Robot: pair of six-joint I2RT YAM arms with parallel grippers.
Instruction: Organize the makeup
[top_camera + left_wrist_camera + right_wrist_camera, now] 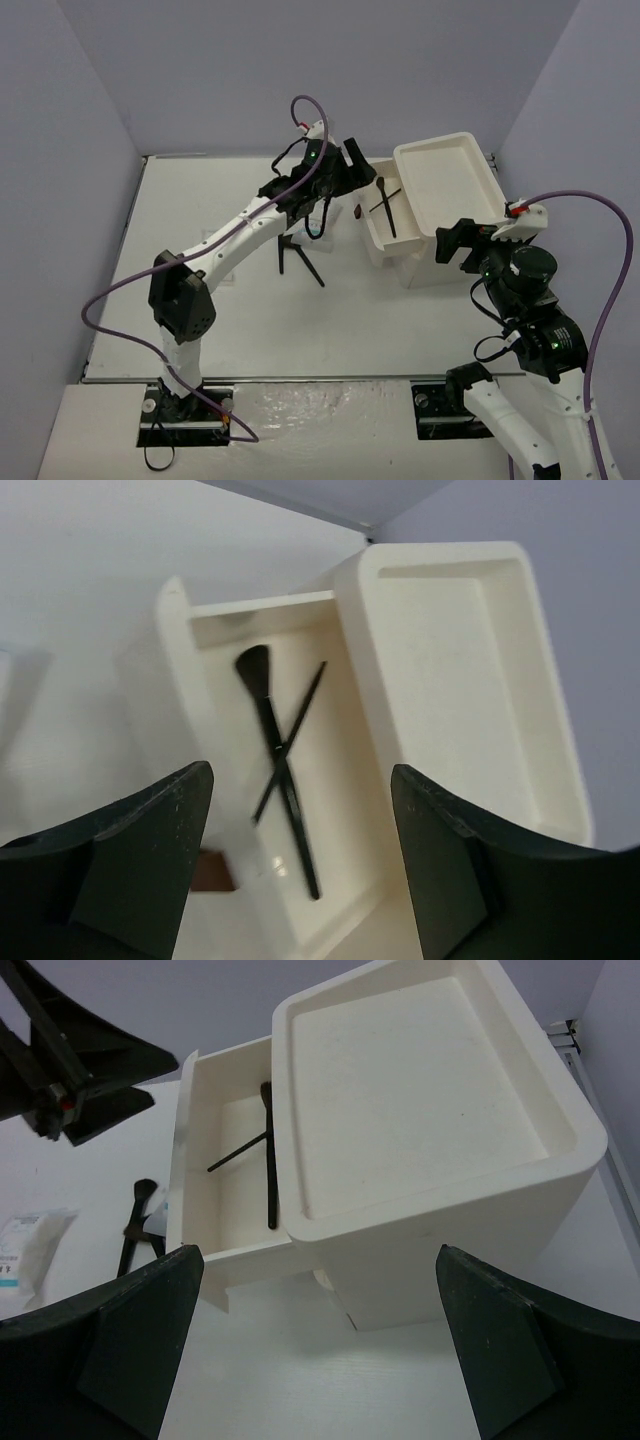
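The white box's drawer (pixel 377 235) stands pulled out, and a black makeup brush (pixel 262 698) lies in it crossed by a thin black stick (pixel 305 703). My left gripper (pixel 350 166) hovers over the drawer's far end, open with nothing between its fingers (pixel 150 865). More black brushes (pixel 300 256) lie on the table left of the drawer. A white packet with blue print (pixel 30 1250) lies beyond them in the right wrist view. My right gripper (pixel 455 245) stands open and empty near the box's front right corner.
The big white box (pixel 447 185) has a shallow tray top (pixel 420 1100) and sits at the back right. A brown knob (pixel 212 870) sticks out from the drawer front. Grey walls close in the table on three sides.
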